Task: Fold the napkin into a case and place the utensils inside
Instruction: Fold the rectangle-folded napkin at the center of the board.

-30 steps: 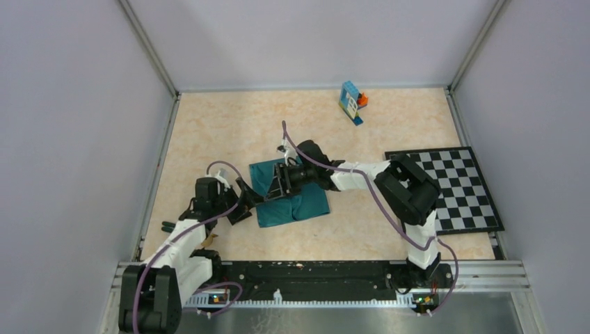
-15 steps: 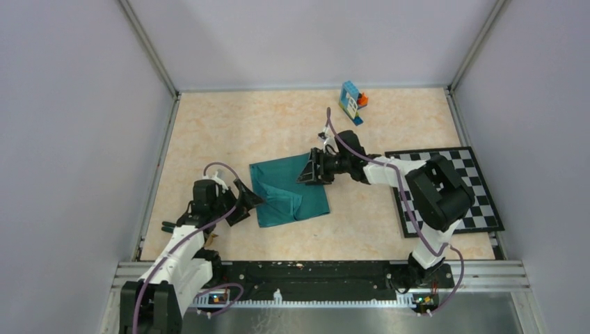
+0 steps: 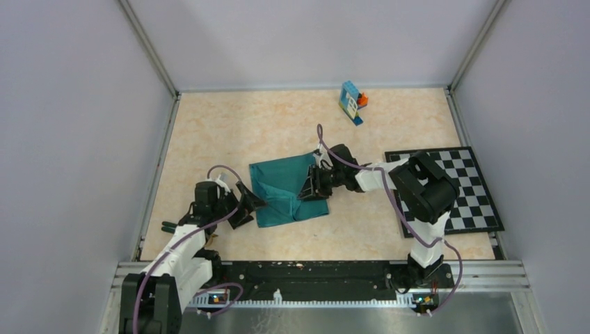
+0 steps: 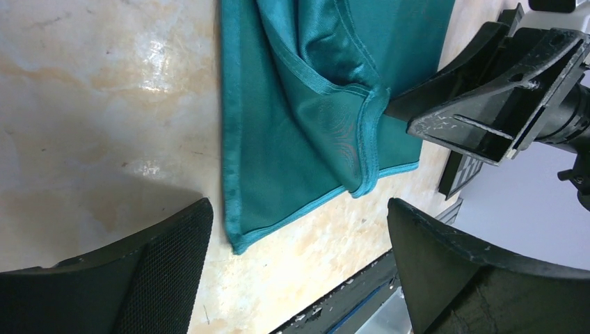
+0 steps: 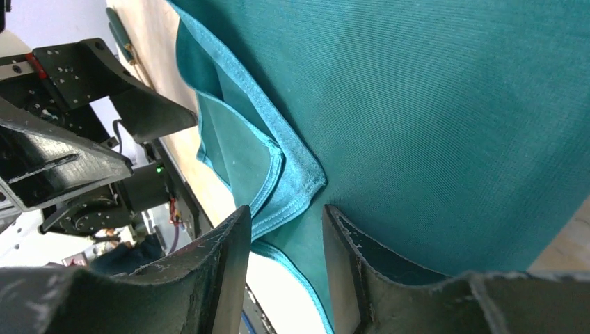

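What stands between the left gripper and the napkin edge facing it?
Nothing visible: only bare table separates the open left gripper from the napkin edge. The right gripper is at the folded corner beyond.

Napkin teal-green; mat black-white checkerboard; table marbled beige; toy blocks blue-orange.

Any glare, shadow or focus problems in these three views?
Top external: even light, soft shadows, nothing blown out. Left wrist: glare patch on the table, dark shadow beside the left end effector; napkin sharp. Right wrist: napkin weave crisp, the right end effector's fingers dark and slightly soft.
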